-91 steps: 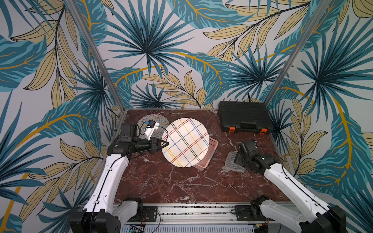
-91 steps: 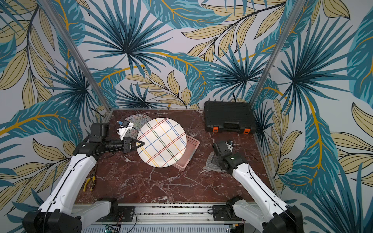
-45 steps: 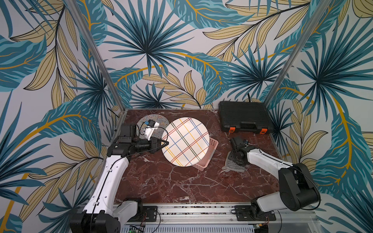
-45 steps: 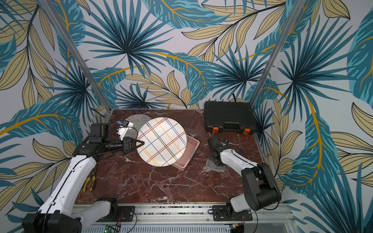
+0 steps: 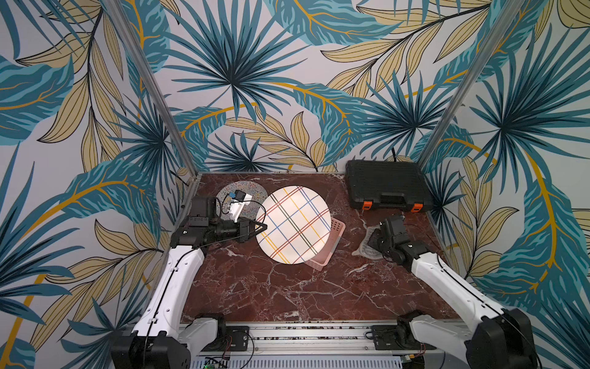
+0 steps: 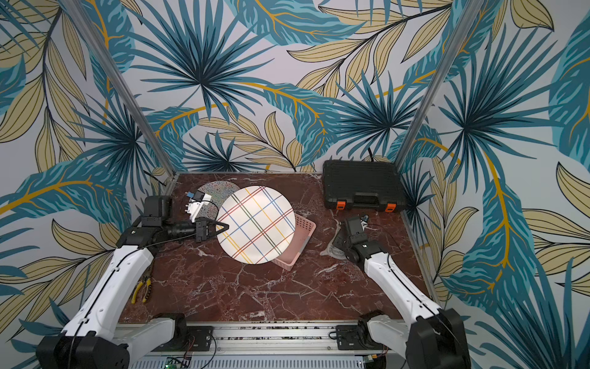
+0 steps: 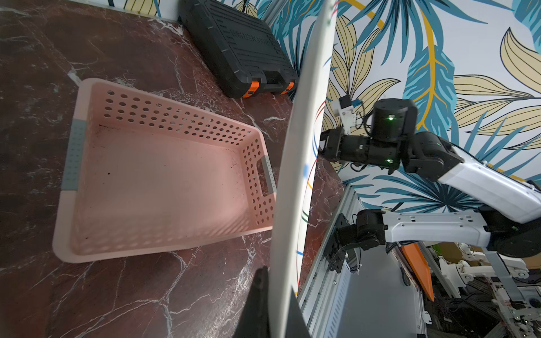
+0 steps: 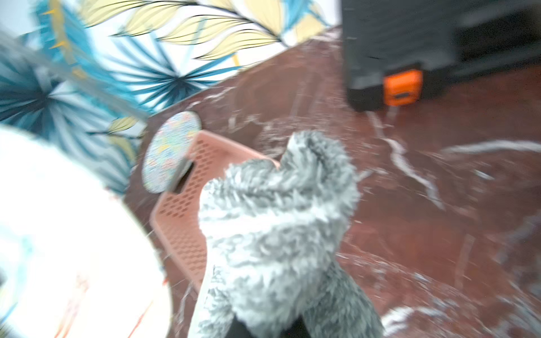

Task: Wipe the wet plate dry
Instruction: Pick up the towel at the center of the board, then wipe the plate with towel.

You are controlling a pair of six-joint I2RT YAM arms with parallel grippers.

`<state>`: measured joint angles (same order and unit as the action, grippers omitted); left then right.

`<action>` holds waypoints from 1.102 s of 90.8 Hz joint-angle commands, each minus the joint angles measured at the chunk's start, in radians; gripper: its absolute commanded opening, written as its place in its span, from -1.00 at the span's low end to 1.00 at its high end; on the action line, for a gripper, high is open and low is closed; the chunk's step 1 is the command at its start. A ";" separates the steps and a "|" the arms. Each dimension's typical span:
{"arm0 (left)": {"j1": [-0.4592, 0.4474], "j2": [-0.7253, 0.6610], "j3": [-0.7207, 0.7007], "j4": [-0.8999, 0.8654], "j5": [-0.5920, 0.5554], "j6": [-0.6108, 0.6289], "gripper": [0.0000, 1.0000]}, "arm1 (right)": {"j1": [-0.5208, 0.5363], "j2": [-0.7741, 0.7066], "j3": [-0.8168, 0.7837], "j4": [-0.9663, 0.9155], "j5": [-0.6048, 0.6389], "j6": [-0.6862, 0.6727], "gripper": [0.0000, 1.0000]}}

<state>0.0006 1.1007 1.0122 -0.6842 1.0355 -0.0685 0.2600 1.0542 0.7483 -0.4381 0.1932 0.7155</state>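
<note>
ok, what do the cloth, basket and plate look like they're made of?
cloth: fluffy grey microfibre or fleece, going by the long pile.
basket: matte pink moulded plastic, walls punched with holes.
plate: smooth white with coloured stripes, thin rim; ceramic or melamine, can't tell.

The worktop (image 5: 287, 294) is a dark red-brown marble slab veined with white, and most of its near half lies bare. In the far right corner sits a closed black tool case (image 5: 386, 182) with two orange latches facing the near side. Around the middle stands a pink perforated basket (image 7: 152, 175), set at an angle to the worktop's edges. A flat speckled round disc (image 5: 252, 188) lies in the far left corner. On the right, nearer than the case, is a bunched grey fluffy cloth (image 5: 364, 247). Yellow-handled pliers (image 6: 142, 287) lie along the left edge, toward the near side
</note>
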 commanded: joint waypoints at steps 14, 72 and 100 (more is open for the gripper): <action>0.000 -0.005 0.006 0.050 0.038 0.004 -1.00 | 0.178 -0.127 0.193 0.018 -0.279 -0.151 -1.00; -0.001 0.000 0.034 -0.008 0.104 0.057 -1.00 | 0.688 0.605 0.914 0.010 0.182 -0.239 -1.00; -0.001 -0.027 0.029 0.005 0.114 0.050 -1.00 | 0.564 0.403 0.607 -0.027 0.354 -0.109 -1.00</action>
<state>0.0044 1.1168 1.0126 -0.7238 1.0351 -0.0357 0.8845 1.5501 1.4822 -0.4221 0.4358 0.5411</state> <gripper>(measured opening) 0.068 0.078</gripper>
